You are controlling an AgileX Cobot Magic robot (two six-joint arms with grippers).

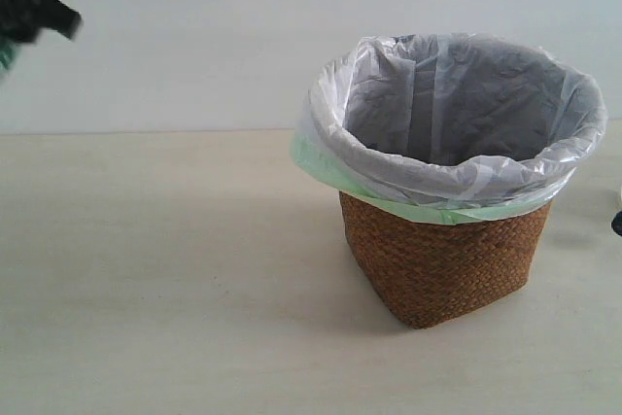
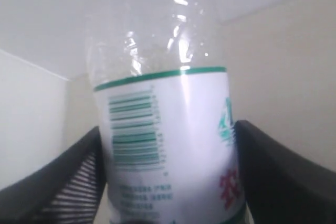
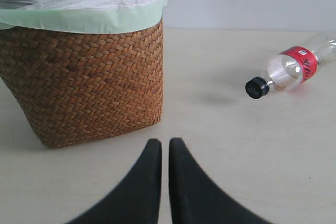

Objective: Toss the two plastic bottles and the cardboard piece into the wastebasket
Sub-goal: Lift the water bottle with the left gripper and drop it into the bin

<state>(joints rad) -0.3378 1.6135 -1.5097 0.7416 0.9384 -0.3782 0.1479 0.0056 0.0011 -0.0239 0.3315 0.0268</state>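
Left gripper (image 2: 169, 145): jaws clamped on both sides of the green-label bottle (image 2: 157, 77), held up at the far left, well apart from the wastebasket (image 1: 442, 259). Wastebasket stands upright on the table (image 1: 146, 289), right of centre. Right gripper (image 3: 165, 142): fingers pressed together, nothing between them. Red-label bottle (image 3: 291, 69) lies on its side on the table, right of the wastebasket.

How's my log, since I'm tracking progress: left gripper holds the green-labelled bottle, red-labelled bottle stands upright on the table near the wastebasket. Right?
No: the red-labelled bottle lies on its side on the table near the wastebasket, not upright; the right wrist view shows it.
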